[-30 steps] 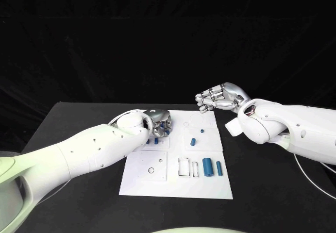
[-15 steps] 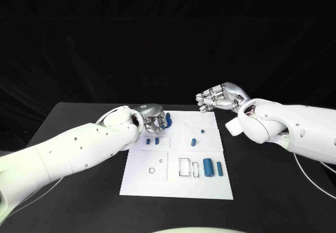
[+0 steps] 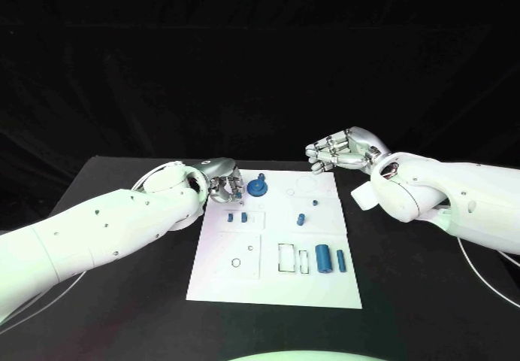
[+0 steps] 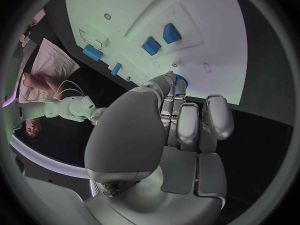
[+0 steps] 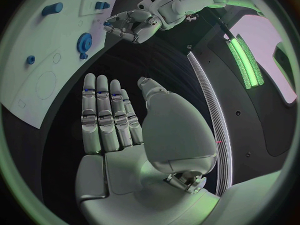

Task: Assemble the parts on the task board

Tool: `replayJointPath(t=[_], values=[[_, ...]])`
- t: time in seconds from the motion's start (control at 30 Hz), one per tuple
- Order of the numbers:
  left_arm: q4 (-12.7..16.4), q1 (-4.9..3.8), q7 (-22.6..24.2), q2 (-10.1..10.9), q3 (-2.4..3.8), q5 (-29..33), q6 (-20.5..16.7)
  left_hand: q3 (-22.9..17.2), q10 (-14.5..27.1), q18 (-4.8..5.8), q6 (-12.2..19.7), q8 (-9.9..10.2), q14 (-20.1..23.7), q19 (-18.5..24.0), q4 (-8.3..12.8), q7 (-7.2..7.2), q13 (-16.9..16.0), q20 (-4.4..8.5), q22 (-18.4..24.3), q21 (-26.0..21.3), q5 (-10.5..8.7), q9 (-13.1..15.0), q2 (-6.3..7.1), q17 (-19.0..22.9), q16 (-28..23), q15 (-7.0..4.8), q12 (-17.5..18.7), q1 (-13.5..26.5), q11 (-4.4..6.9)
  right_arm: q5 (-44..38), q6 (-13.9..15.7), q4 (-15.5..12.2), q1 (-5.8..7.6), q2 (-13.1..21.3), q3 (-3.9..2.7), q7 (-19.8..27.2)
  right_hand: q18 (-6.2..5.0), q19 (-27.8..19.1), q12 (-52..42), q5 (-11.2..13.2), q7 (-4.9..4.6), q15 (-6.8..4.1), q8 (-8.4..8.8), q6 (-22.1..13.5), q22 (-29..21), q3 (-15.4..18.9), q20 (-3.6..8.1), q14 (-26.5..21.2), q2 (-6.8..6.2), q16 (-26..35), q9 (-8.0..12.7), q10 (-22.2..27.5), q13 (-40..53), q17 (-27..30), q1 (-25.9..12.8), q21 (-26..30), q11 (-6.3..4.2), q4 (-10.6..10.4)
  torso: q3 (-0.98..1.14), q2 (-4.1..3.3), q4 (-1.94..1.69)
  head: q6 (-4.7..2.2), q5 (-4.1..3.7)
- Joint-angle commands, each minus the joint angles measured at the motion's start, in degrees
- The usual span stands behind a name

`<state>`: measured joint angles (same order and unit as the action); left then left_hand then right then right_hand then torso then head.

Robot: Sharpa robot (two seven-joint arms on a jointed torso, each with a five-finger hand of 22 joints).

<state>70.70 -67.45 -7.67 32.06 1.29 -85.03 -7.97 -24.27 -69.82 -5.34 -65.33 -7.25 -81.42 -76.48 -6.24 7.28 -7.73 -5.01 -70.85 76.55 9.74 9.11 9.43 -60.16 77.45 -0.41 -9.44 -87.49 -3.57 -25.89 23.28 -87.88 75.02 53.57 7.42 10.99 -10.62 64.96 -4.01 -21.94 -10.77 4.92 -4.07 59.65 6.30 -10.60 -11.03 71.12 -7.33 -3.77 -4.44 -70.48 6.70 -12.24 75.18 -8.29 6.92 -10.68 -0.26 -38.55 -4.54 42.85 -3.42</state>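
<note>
Right, blue gear (image 3: 258, 186) sits at the far-left part of the task board (image 3: 273, 289), w/ my left hand (image 3: 221, 183) just beside it. From the left wrist cam the fingers (image 4: 187, 122) are curled in close together, tips near the gear; can't tell for sure if they touch it or just hover by it, so I won't call it a grip on the gear. Right wrist cam shows a gap btwn that hand and the gear, and a small blue part still held in its fingertips.

Right hand (image 3: 343, 153) hangs off the board's far-right corner, above the table (image 3: 119, 301), holding nothing; right wrist cam shows its fingers (image 5: 106, 117) straight and side by side, palm flat, thumb apart.

Other parts: two small blue blocks (image 3: 237, 217) mid-left, a blue peg (image 3: 299, 220) at centre, a small blue dot (image 3: 314, 202) behind it, big blue cylinder (image 3: 321, 258) and thinner one (image 3: 339, 261) front-right, next to empty slots.

Step in hand, as I judge it: placing the small blue part held in my left fingertips. To do it well I'd check it lies flat, not cocked, pressing straight down w/ fingertips if needed, then lift the hand clear vertically so nothing drags it off. Keep the wrist away from the blocks.
</note>
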Motion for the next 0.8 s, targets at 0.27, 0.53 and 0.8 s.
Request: replayJointPath(t=[0.27,0.53,0.8], values=[[-0.8,0.24,-0.3,-0.7,-0.10,0.8,1.9,-0.2,-0.3,0.45,-0.3,0.2,-0.3,-0.4,0.0,-0.03,0.0,-0.03,0.0,0.2,0.19,0.1,0.15,0.1,0.1,-0.07,0.3,0.6,-0.03,-0.3,-0.9,0.0,-0.13,-0.1,0.00,0.5,0.25,-0.3,0.0,-0.2,-0.08,-0.13,0.14,-0.2,0.1,0.2,0.04,-0.5,0.18,0.1,0.1,0.1,-0.1,0.1,-0.2,-0.3,0.18,0.1,0.05,-0.01,0.14,0.32,0.19],[-1.5,0.48,-0.2,-1.3,-0.28,0.7,2.5,-0.2,-0.3,0.43,-0.3,0.2,-0.4,-0.4,0.0,-0.05,0.0,-0.03,0.0,0.1,0.20,0.1,0.15,0.1,0.1,-0.07,0.3,0.6,-0.02,-0.3,-0.9,0.0,-0.15,-0.1,0.00,0.5,0.25,-0.3,0.0,-0.2,-0.08,-0.13,0.14,-0.2,0.1,0.2,0.04,-0.5,0.18,0.1,0.1,0.1,-0.1,0.1,-0.2,-0.3,0.18,0.1,0.09,0.01,0.13,0.48,0.07],[-1.9,0.53,-0.3,-1.8,-0.43,0.6,3.2,-0.2,-0.3,0.42,-0.3,0.3,-0.3,-0.3,0.0,-0.05,0.0,-0.02,0.1,0.1,0.20,0.1,0.17,0.2,0.1,-0.07,0.3,0.7,-0.03,-0.3,-1.0,-0.1,-0.16,-0.2,0.00,0.5,0.25,-0.3,0.0,-0.2,-0.08,-0.13,0.14,-0.2,0.1,0.2,0.04,-0.5,0.18,0.1,0.1,0.1,-0.1,0.1,-0.2,-0.3,0.18,0.1,0.09,-0.01,0.12,0.49,-0.01]])
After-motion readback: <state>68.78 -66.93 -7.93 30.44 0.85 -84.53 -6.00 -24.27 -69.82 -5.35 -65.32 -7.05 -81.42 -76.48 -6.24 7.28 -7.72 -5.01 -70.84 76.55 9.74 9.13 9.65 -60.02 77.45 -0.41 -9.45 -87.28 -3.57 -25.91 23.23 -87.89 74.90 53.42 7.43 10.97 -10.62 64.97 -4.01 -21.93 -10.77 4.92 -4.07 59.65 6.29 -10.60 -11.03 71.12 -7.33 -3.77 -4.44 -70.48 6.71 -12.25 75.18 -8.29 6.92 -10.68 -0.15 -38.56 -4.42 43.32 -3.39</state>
